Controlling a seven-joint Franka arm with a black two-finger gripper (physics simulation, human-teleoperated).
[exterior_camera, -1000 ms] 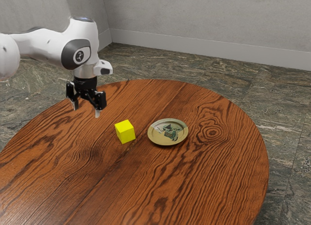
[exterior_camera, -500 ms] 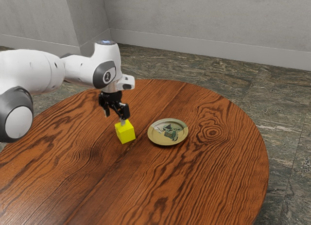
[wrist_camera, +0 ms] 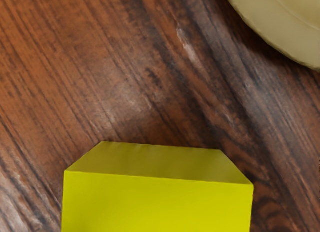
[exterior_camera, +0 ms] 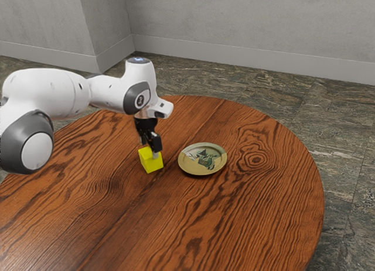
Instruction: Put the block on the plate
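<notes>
Block sits on the wooden desk, near the patterned plate; the pincer is down at it, grip impossible to tell. Lifting and placing are left.

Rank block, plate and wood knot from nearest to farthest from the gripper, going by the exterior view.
1. Block: right at the gripper.
2. Plate: to the exterior view's right of the block.
3. Wood knot: past the plate, farther to the exterior view's right.
</notes>
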